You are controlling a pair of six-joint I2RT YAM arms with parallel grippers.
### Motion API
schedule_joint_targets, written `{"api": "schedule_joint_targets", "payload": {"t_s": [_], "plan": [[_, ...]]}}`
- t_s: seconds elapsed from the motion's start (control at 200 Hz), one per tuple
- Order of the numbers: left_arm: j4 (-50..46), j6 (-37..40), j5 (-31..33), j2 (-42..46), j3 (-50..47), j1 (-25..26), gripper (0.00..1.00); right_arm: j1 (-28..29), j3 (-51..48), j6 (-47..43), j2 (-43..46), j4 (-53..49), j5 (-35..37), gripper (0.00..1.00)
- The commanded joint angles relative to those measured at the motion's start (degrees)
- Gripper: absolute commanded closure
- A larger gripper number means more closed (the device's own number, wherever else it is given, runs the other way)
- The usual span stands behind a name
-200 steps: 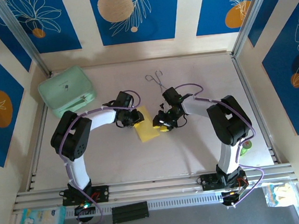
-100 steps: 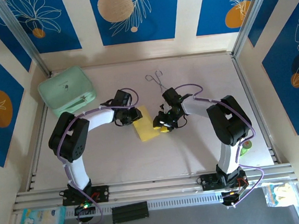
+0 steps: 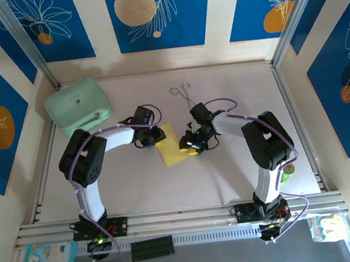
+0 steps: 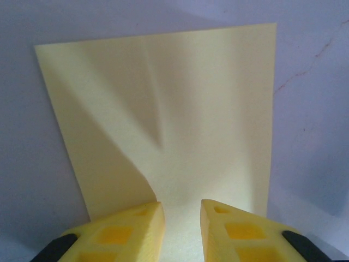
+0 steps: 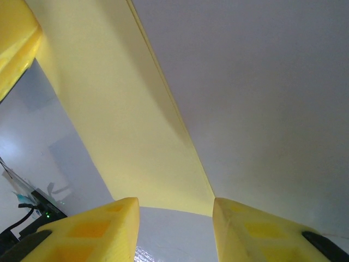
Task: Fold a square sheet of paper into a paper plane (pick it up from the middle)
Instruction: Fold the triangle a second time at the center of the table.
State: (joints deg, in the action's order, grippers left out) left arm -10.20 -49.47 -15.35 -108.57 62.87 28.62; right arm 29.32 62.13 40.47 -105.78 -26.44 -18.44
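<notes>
A plain yellow square sheet of paper lies in the middle of the pale tabletop. The left tool stands narrow over one edge, the paper buckled into a soft ridge just ahead of its tips. The right tool stands half wide at the opposite edge, which curls up before it, holding nothing that I can see

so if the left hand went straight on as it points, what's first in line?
The thin yellow square sheet of paper: it lies right ahead of the left hand and reaches between its fingers. Contact looks near, depth unclear.
</notes>
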Motion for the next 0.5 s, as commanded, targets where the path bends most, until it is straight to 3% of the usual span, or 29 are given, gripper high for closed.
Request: {"api": "schedule_joint_targets", "payload": {"t_s": [0.0,0.22,0.49], "plan": [[-2.44,-0.67,1.56,-1.73,-1.90,-0.32,0.72,0.52,0.99,-1.18,-1.27,-2.26,-1.18,0.59],[-2.26,-0.54,0.84,-1.73,-1.62,-0.41,0.72,0.85,0.87,-1.44,-1.37,-2.52,-0.86,0.58],[3.56,-0.89,-4.99,1.52,0.12,-0.52,0.68,1.10,1.07,-1.80,-1.19,-2.95,-0.20,0.60]]}}
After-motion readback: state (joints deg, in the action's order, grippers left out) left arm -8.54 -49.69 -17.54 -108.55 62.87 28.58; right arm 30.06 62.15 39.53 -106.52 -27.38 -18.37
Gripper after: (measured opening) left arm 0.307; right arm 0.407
